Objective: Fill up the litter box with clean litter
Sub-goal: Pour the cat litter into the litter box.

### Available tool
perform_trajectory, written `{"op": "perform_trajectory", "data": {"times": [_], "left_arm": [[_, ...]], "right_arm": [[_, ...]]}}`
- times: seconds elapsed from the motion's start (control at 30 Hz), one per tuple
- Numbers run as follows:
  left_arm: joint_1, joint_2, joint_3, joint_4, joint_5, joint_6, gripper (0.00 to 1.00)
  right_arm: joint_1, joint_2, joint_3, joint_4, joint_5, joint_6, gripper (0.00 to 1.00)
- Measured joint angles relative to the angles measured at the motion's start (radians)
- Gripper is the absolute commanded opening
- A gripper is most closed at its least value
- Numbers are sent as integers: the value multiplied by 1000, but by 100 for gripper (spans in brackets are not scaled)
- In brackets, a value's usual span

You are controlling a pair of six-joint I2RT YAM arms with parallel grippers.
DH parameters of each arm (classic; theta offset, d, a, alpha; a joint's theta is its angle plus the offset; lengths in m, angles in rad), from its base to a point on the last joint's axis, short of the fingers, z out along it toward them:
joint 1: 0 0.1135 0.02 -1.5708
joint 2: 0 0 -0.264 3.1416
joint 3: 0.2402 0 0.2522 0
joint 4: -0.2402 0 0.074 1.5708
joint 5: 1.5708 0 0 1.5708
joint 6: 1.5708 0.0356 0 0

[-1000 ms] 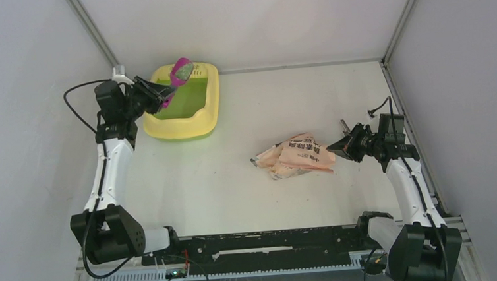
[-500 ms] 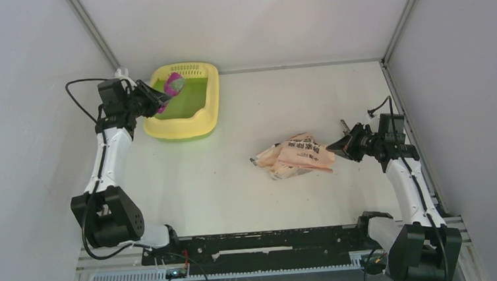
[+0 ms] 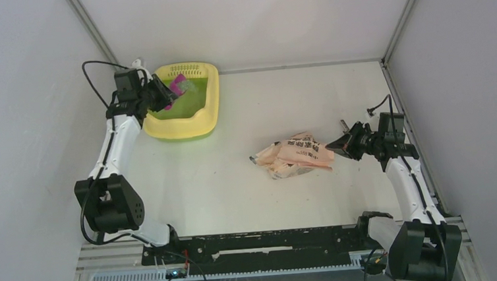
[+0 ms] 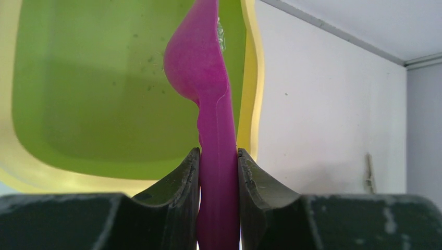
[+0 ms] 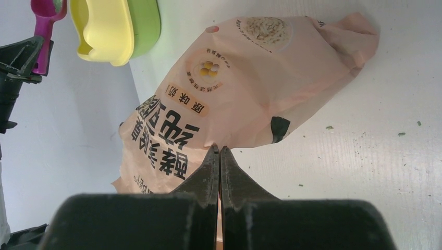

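The left tool (image 3: 162,96) stands part open and clamps the handle of a magenta scoop (image 4: 200,67) between its two fingers (image 4: 183,172). In the left wrist view the scoop shows edge-on, its bowl out over the green floor of the litter box (image 4: 94,94). A heap of the clean litter (image 4: 220,35) is pouring out of the bowl, and a few dark specks lie scattered on the green floor beneath. In the top view the litter box (image 3: 195,123) sits in the upper left of the frame, against the back wall, with its slotted grille at the far end. The scoop (image 3: 177,86) hangs inside its left half, near the grille. The right tool (image 5: 219,150) is closed tight. Its tips meet on the lower edge of a peach printed bag (image 5: 250,88) and appear to pinch the thin plastic there. In the top view that tool (image 3: 340,147) lies at centre right of the frame, touching the right end of the bag (image 3: 296,155). The bag lies crumpled on its side, well apart from the litter box. The surface (image 3: 236,194) is white and matte. In the right wrist view small green crumbs (image 5: 401,134) speckle it at the right of the frame, near the bag. Plain pale walls (image 3: 257,21) close in the back and both sides, with metal rails at the corners.
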Motion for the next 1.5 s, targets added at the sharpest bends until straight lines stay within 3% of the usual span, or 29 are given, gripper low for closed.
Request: {"op": "perform_trajectory", "data": {"times": [0.67, 0.93, 1.17, 1.33, 1.5], "left_arm": [[-34, 7, 158, -322, -446, 192, 0], [-193, 71, 264, -393, -624, 285, 0], [-261, 136, 285, -443, -739, 338, 0], [-278, 138, 293, -464, -747, 346, 0], [-281, 79, 303, -481, -597, 307, 0]], "right_arm": [[13, 20, 0, 26, -3, 3, 0], [22, 20, 0, 33, -3, 7, 0], [22, 20, 0, 33, -3, 7, 0], [22, 20, 0, 33, -2, 7, 0], [21, 21, 0, 33, -1, 7, 0]]}}
